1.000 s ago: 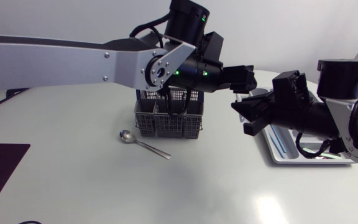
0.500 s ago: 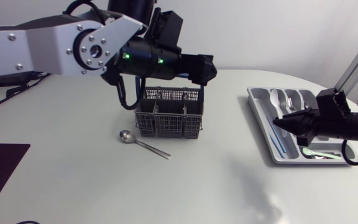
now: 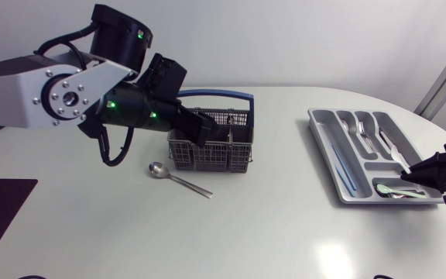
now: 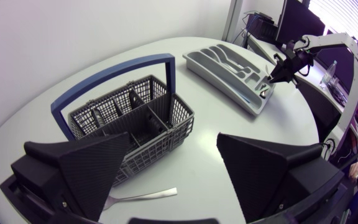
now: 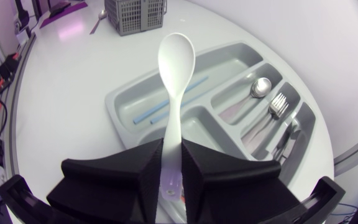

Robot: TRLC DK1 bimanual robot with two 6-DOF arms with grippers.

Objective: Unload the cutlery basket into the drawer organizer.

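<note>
one cutlery basket (image 3: pixel 211 151), one drawer organizer (image 3: pixel 325 159)

Left arm swung back from upper centre-right toward upper left of frame. Left gripper (image 3: pixel 211 130) now low over cutlery basket (image 3: pixel 207 153); a second ago it was past basket, to right. Right gripper (image 3: pixel 416 173), clamped on white spoon (image 5: pixel 176 74), withdrawn from centre-right to right edge. Drawer organizer (image 3: pixel 325 155) now mostly uncovered. Blue handle (image 3: pixel 231 97) of basket now visible.
</note>
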